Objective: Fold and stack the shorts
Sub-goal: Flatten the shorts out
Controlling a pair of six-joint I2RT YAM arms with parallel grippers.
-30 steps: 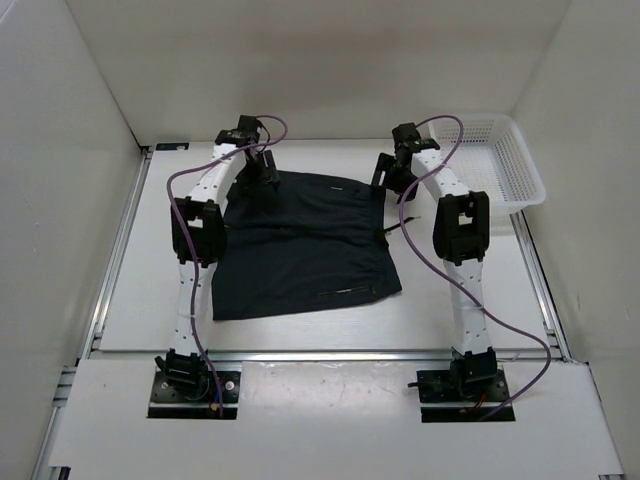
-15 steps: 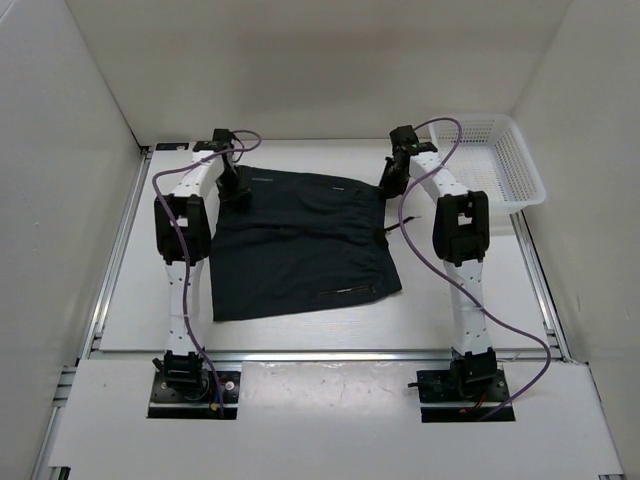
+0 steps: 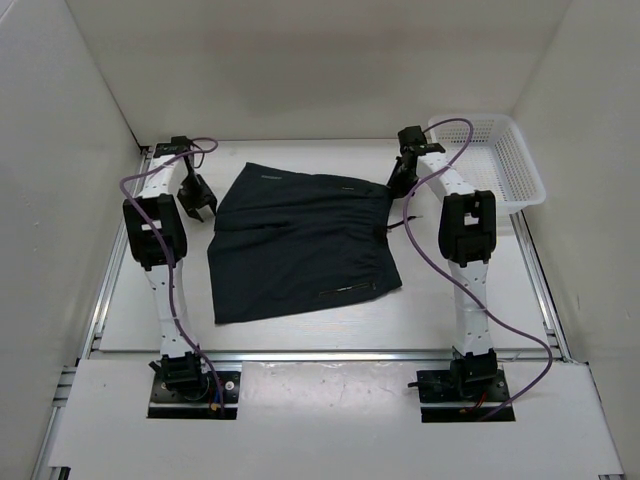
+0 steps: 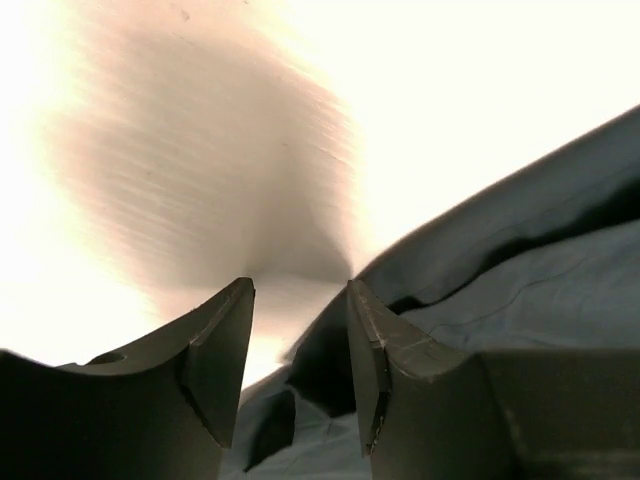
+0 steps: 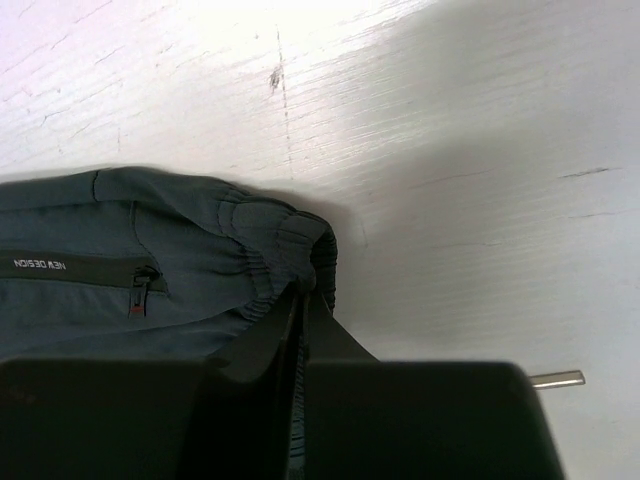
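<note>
- The shorts lay spread as one broad dark panel in the middle of the table, reaching toward its far edge. The near hem sat well short of the near edge.
- Left hand: released. In the wrist view its fingers stood apart with mostly bare table and a bit of the dark cloth showing between them. The cloth edge ran across the gap. From above, this hand hung off the left side of the shorts, toward the far-left corner of the table.
- Right hand: clenched at the far-right corner of the garment. In its wrist view the fingers met on the gathered elastic waistband, so I judged it to be pinching that corner. A zip pocket lay flat just beside the grip.
- The white basket sat at the far-right corner of the table, apart from the shorts.
- Progress, as a judgement: early.
  - The cloth looked smoothed and squared.
  - Overlapping layers showed at the left edge, but I could not tell whether these were a deliberate fold.
  - No compact folded bundle was present.
- Remaining: take hold of the left side, fold the panel down to a small packet, then place it as the stack. No stacking was done yet.
</note>
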